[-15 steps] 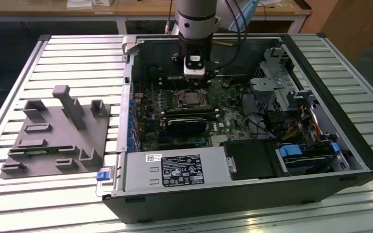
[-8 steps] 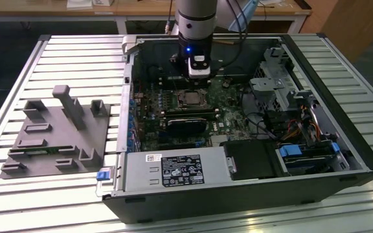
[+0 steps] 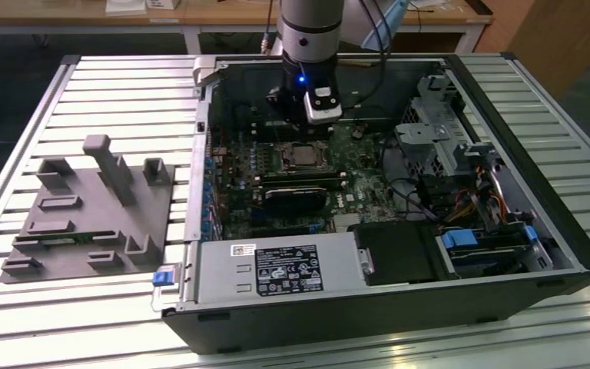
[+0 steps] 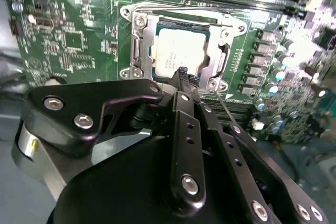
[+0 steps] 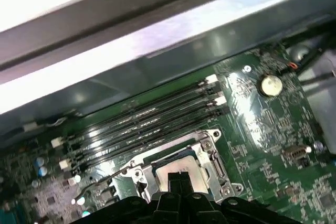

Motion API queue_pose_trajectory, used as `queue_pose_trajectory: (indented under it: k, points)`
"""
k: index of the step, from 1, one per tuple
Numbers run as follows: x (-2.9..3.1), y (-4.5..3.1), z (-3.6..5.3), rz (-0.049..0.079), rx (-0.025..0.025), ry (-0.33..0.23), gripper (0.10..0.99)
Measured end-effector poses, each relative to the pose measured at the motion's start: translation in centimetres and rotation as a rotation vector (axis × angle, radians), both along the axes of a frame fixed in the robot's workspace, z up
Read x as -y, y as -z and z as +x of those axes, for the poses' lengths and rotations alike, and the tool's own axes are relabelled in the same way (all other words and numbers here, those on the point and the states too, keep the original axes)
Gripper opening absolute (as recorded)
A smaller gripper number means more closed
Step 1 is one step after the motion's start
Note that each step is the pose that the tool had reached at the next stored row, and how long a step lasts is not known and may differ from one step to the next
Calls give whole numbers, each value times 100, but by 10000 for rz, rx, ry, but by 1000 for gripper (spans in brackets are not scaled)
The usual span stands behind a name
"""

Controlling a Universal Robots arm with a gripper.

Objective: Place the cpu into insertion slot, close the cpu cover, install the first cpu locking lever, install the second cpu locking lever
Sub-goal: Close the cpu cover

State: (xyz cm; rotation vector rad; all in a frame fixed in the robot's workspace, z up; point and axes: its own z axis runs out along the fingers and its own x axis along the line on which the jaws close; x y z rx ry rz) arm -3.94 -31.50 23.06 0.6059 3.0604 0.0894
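I see two things on the slatted metal table (image 3: 120, 77). An open computer case (image 3: 377, 315) sits centre-right, a grey fixture plate (image 3: 80, 231) lower left.

Exterior view: bright overhead light, glare streaks on slatted table (image 3: 120, 84), esp. near cam; inside of pc case (image 3: 541, 161) dimmer, shadowed. Second wrist view: cpu (image 4: 177, 51) top washed pale, motherboard (image 4: 63, 35) blown out & blurry in parts. First wrist view: case wall (image 5: 105, 51) glares white, soft focus.
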Motion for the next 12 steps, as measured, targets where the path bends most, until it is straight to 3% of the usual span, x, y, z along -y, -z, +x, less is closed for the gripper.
queue_pose_trajectory:
  k: [12]
  points:
    - [0,1,0,0,0,-2186,106]
